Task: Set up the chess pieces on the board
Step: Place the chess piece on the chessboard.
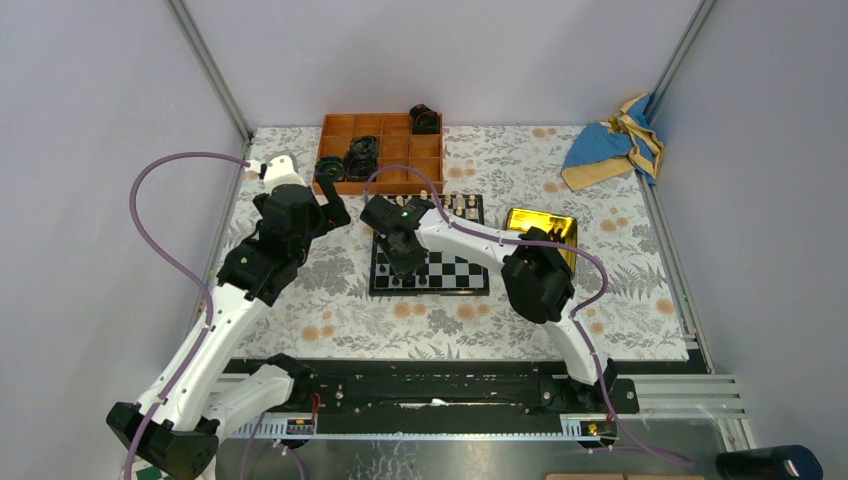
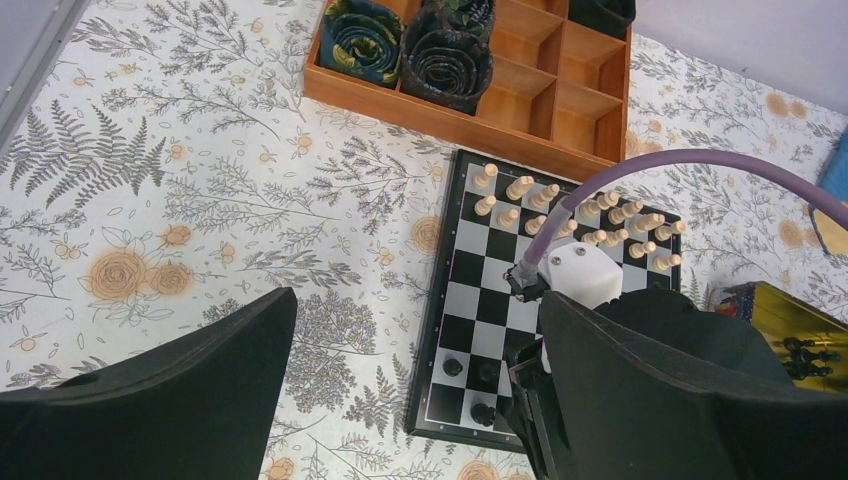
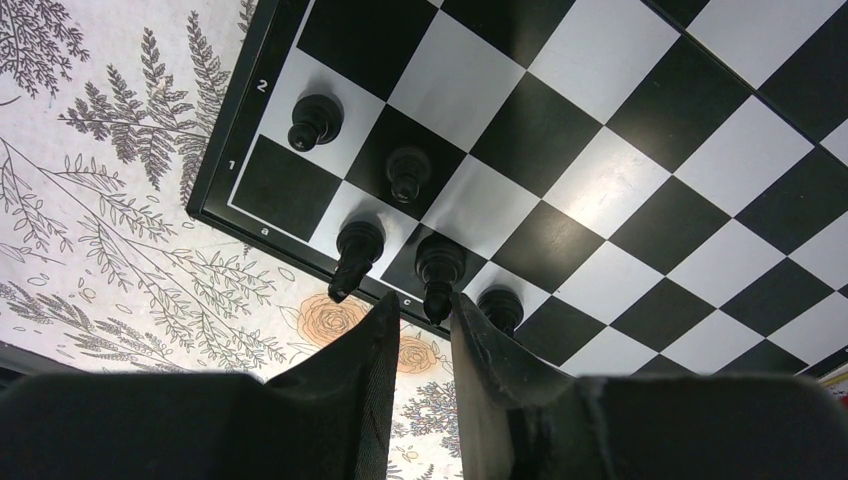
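Right wrist view | your right gripper [image 3: 425, 308]: jaws narrowly apart, holding nothing | chess pieces [image 3: 440, 262] at its 12 o'clock, on the board [image 3: 610, 185] | your left gripper [image 2: 415, 300]: jaws wide, holding nothing

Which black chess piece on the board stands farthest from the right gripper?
The tiny black chess piece on the white edge square beside the printed 2; the rest stand nearer.

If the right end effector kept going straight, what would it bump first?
Probably the black chess piece standing right before the right end effector, then the board; depth is unclear.
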Controlling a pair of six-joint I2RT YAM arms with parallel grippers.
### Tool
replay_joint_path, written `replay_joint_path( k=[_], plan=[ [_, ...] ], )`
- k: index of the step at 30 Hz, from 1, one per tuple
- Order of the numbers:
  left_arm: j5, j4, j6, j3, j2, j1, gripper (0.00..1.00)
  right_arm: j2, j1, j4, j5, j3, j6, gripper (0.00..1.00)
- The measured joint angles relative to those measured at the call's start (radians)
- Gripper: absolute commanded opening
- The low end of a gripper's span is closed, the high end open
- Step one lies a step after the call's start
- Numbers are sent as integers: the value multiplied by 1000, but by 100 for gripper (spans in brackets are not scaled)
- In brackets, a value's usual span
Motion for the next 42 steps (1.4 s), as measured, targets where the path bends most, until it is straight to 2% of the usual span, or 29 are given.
replay_joint_path(
  k=[20, 30, 36, 42],
  plan=[
    [19, 0, -11, 2, 9, 0, 99, -16, 0, 0, 8, -22, -7, 32],
    [19, -3, -11, 63, 39, 0, 99, -43, 0, -5, 56, 18, -27, 33],
    [38, 2, -10, 105, 80, 0, 99, -154, -35, 19, 130, -4, -29, 40],
    [115, 19, 3, 138, 154, 0, 99, -357, -216, 89, 209, -156, -11, 50]
  ],
)
